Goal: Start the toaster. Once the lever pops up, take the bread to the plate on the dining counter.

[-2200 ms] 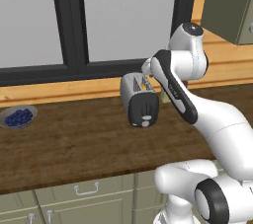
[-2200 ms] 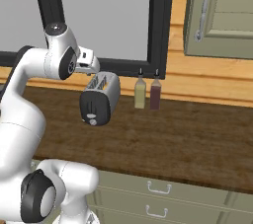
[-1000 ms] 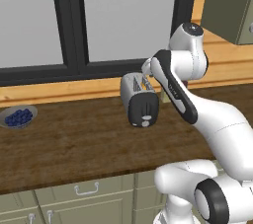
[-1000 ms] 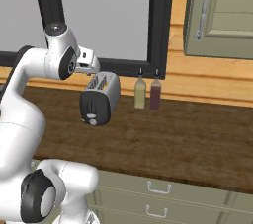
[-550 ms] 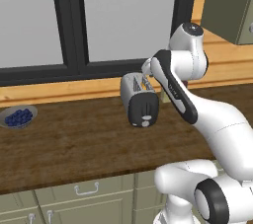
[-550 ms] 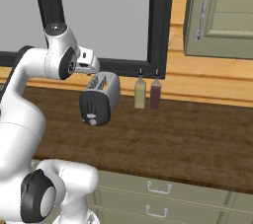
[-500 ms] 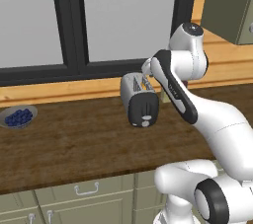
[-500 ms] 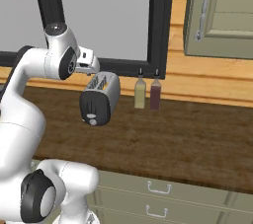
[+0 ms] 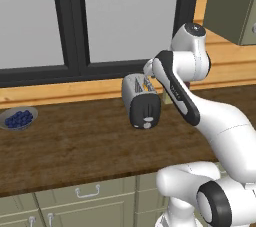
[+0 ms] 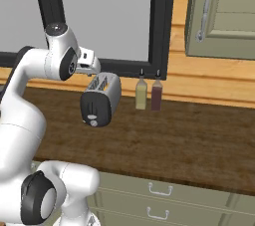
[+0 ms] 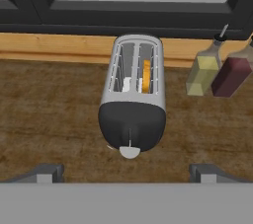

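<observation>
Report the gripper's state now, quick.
Gripper: open, jaws wide apart, holding nothing, poised above the toaster.

Brushed-metal toaster (image 11: 132, 90), wood-grain worktop (image 11: 54, 114)

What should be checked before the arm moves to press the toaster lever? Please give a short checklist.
1. Two-finger gripper open: ok, the tips stand wide apart.
2. Gripper holds nothing: ok.
3. Golden-crusted bread slice sits in a slot of the rounded silver-grey toaster: ok.
4. Black end face faces the hand: ok.
5. Small pale lever position, up or down: cannot tell.
6. Yellow bottle and dark red bottle stand apart from the toaster: ok.
</observation>
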Tool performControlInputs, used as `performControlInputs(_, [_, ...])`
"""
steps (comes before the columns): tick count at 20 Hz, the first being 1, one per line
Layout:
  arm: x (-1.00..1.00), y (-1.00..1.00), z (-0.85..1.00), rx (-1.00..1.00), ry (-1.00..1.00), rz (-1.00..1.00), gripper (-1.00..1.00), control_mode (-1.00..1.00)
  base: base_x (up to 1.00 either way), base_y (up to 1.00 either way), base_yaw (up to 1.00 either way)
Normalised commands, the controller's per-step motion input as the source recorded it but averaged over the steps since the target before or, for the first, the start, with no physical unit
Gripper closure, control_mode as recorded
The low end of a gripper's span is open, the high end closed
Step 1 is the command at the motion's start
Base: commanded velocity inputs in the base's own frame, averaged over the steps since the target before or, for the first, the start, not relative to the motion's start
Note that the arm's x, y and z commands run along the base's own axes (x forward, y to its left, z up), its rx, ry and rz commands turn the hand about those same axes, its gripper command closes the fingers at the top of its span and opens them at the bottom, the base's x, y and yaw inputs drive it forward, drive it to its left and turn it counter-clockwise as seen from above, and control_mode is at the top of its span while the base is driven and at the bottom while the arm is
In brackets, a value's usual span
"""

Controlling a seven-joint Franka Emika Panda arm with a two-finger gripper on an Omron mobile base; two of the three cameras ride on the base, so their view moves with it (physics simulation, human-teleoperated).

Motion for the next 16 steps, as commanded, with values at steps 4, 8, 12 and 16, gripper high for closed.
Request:
performControlInputs(4, [0.00,0.00,0.00,0.00,0.00,0.00,-1.00,-1.00,0.00,0.00,0.00])
performControlInputs(8, [0.00,0.00,0.00,0.00,0.00,0.00,-1.00,-1.00,0.00,0.00,0.00])
performControlInputs(12, [0.00,0.00,0.00,0.00,0.00,0.00,-1.00,-1.00,0.00,0.00,0.00])
performControlInputs(16, [0.00,0.00,0.00,0.00,0.00,0.00,-1.00,-1.00,0.00,0.00,0.00])
